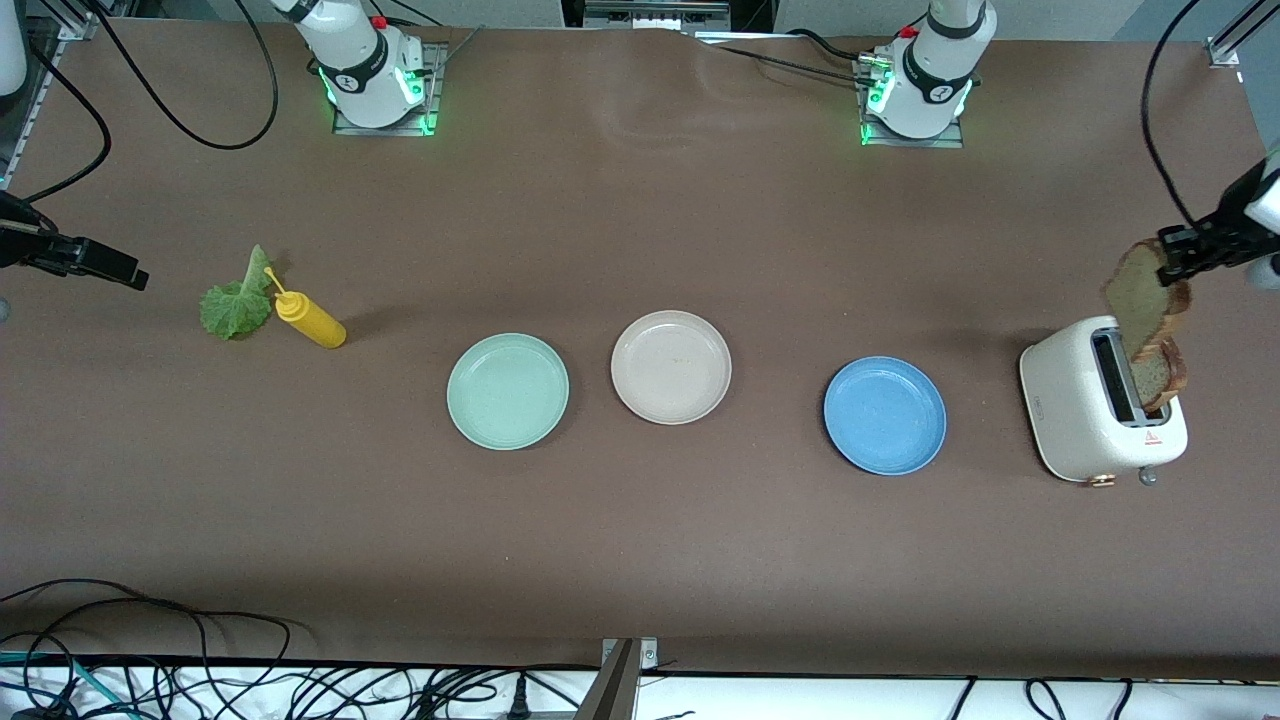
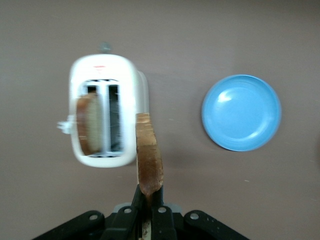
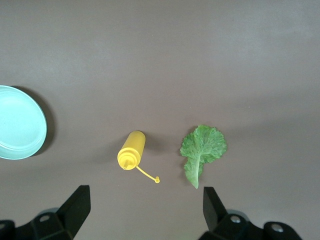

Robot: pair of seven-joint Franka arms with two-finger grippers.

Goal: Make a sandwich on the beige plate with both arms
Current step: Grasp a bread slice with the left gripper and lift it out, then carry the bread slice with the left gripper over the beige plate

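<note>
My left gripper (image 1: 1168,262) is shut on a brown-crusted bread slice (image 1: 1142,296) and holds it in the air above the white toaster (image 1: 1100,410); in the left wrist view the slice (image 2: 149,159) hangs edge-on from the gripper (image 2: 148,200). A second slice (image 1: 1160,378) stands in the toaster's slot, seen too in the left wrist view (image 2: 88,123). The beige plate (image 1: 670,366) lies bare at the table's middle. The green lettuce leaf (image 1: 238,302) lies toward the right arm's end. My right gripper (image 1: 125,272) is open and empty in the air above the table, with the leaf (image 3: 201,152) below it.
A yellow squeeze bottle (image 1: 311,321) lies beside the lettuce, also in the right wrist view (image 3: 132,149). A mint green plate (image 1: 507,390) and a blue plate (image 1: 885,414) flank the beige plate. The blue plate (image 2: 241,112) shows beside the toaster (image 2: 105,116).
</note>
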